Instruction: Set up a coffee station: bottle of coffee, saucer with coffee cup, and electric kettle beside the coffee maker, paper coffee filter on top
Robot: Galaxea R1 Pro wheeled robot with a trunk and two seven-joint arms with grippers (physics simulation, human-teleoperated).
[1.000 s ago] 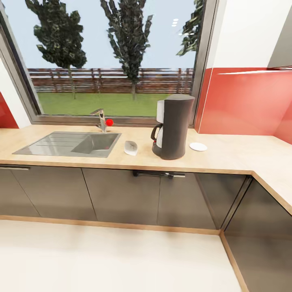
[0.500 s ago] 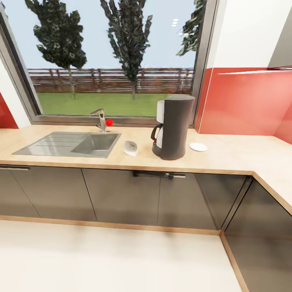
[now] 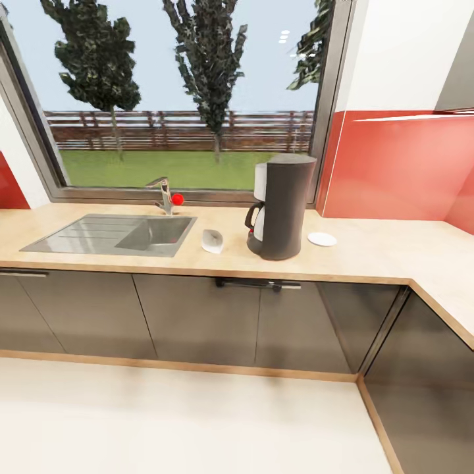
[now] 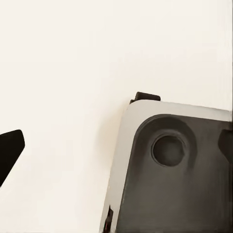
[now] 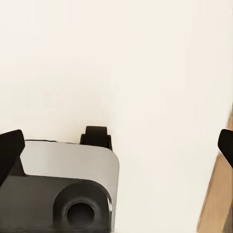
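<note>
The dark grey coffee maker stands upright on the light wood kitchen countertop, in front of the window. To its right lies the small white saucer, bare. To its left, between it and the sink, lies the white paper coffee filter. The bottle of coffee, the coffee cup and the electric kettle are out of view. My left gripper and right gripper both hang open over the pale floor, above my grey base, holding nothing.
A grey steel sink with a faucet is set into the counter at the left. Glossy grey cabinets run below. The counter turns a corner toward me at the right. Pale floor lies between me and the cabinets.
</note>
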